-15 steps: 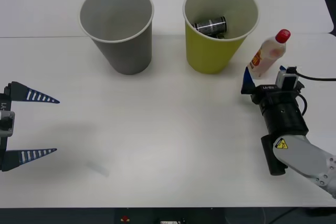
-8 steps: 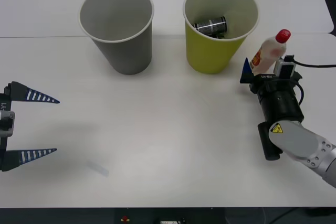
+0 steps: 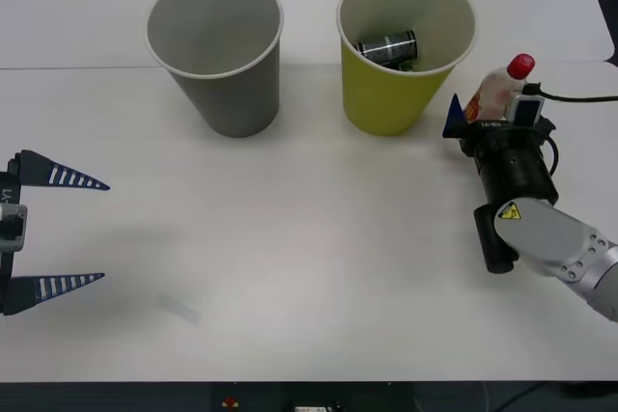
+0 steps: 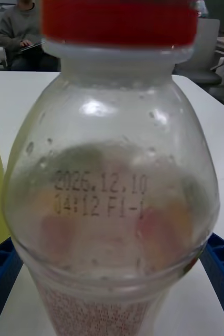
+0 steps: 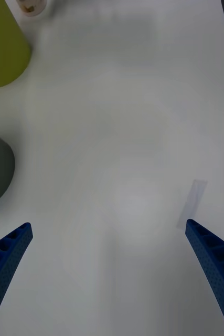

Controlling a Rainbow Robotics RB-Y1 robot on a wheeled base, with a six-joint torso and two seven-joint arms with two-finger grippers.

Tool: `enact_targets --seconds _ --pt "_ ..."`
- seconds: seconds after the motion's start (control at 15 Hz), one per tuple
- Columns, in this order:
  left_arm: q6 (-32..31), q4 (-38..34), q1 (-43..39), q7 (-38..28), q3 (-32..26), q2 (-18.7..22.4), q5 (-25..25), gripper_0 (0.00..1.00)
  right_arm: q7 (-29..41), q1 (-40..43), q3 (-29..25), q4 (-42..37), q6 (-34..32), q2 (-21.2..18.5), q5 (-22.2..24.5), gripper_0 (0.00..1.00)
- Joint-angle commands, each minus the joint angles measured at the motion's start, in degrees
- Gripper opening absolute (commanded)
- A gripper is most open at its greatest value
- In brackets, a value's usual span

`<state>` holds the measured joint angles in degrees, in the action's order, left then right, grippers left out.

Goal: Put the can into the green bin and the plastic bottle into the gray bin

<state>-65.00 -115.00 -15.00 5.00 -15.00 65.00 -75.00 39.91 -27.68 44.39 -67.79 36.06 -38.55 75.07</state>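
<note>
Left hand (image 3: pixel 58 231) spread wide; right hand (image 3: pixel 488 115) apparently open, outstretched.

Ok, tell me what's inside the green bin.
The can lies on its side inside the green bin. The bin's front wall hides the bottom beneath it.

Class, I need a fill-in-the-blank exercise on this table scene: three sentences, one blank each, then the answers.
1. The can lies inside the ____ bin.
2. The gray bin holds ____.
3. The right hand, open, has a blue finger on each side of the plastic bottle, whose screw cap is ____; the left hand waits open.

Missing words: green; nothing; red
</note>
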Motion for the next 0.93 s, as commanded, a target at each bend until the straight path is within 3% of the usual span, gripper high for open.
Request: enact_targets --seconds 0.07,0.13,0.93 --pt "0.0 0.0 0.0 0.0 0.0 0.0 0.0 1.00 0.0 -0.1 0.0 0.3 -0.2 0.2 0.0 0.55" --pt "0.0 0.0 0.0 0.0 0.0 0.0 0.0 1.00 0.1 -0.2 0.0 0.3 -0.2 0.3 -0.1 0.00" --pt "0.0 0.0 0.0 0.0 0.0 0.0 0.0 1.00 0.6 1.2 -0.1 -3.0 -0.2 -0.8 0.0 0.00"
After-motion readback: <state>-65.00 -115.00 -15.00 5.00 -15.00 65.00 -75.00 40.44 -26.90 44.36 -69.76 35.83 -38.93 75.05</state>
